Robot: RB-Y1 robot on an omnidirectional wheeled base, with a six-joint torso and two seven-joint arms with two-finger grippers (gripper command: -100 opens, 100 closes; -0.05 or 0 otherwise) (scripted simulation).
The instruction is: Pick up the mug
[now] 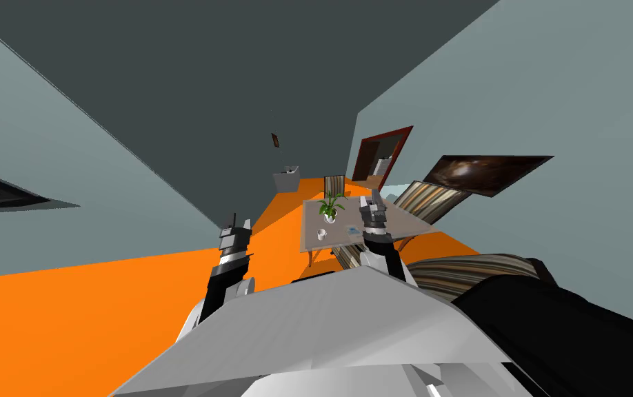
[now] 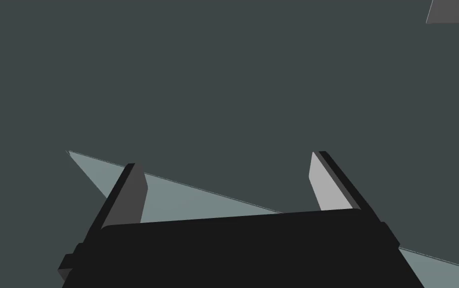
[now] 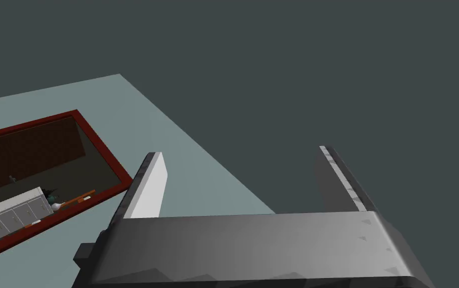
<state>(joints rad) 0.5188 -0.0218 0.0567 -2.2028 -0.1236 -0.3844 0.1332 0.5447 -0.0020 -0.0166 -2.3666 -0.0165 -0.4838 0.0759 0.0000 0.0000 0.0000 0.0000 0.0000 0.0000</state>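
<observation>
Right claw (image 1: 371, 202) wide; mug (image 1: 321, 234) near table (image 1: 312, 220) edge

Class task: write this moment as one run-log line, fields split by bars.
stage: pre-grasp | mug: on table near plant, not held | left claw: open, empty | right claw: open, empty

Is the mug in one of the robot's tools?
No, the mug stands on the table, while the left tool and right tool are both open and empty.

Mug (image 1: 321, 234) on the table (image 1: 312, 219) tiny, handle indistinct; small bluish item (image 1: 353, 229) near it unidentifiable at this distance
</observation>
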